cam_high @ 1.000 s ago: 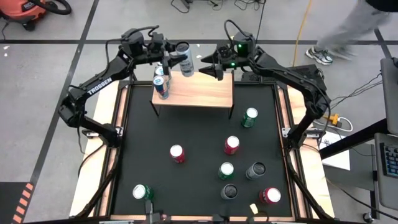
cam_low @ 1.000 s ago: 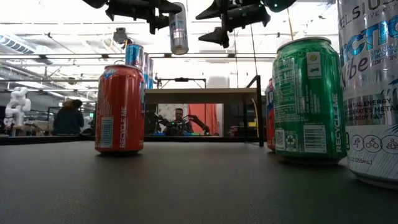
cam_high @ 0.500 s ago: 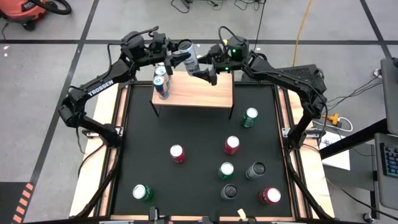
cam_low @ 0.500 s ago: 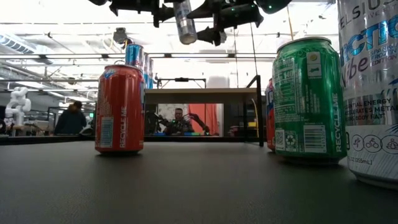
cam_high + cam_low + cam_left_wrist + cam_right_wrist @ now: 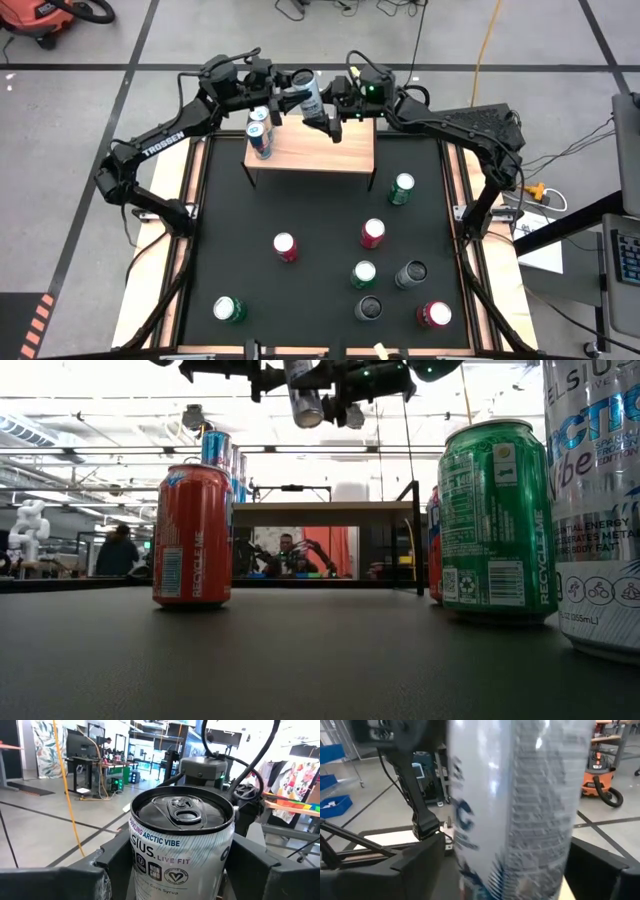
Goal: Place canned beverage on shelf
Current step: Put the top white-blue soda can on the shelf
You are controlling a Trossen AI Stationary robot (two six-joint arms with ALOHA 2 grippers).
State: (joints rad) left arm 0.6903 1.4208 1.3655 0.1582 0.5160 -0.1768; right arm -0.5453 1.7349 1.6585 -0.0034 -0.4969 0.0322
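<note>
Silver can (image 5: 309,93) sits gripped in left jaws, right jaws straddling it.

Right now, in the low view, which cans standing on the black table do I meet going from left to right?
Red can → green can → white Celsius can at the right edge. A further can partly hidden behind the green one is left out.

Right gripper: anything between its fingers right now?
Yes. The right wrist view shows the silver can between the right gripper fingers; the left gripper holds that can above the shelf.
</note>
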